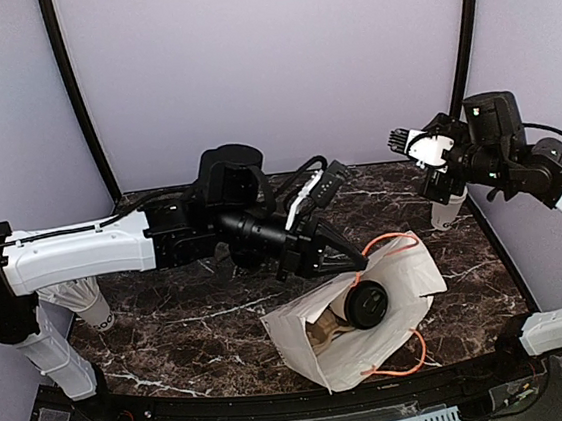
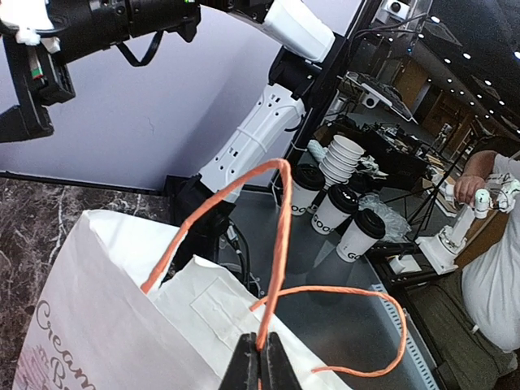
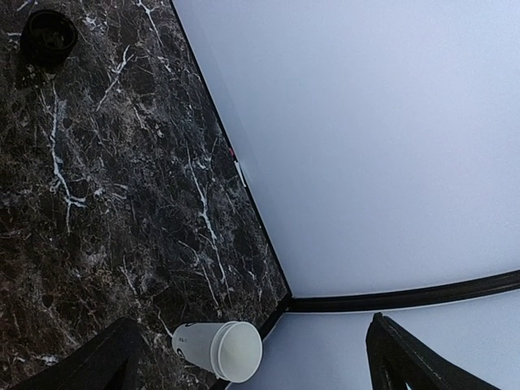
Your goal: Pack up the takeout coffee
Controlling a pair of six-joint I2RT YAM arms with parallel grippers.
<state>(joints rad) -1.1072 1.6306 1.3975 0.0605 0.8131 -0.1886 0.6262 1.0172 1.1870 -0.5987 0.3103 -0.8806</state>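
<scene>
The orange handle is pinched by the shut left gripper, just beside the takeout coffee in the bag, while the empty right gripper is spread wide, far off.

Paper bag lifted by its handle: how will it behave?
Likely floppy: the paper bag lies crumpled, gaping. Hung by the thin handle in the left gripper, it probably swings. The lidded cup at its mouth may tip out.
</scene>
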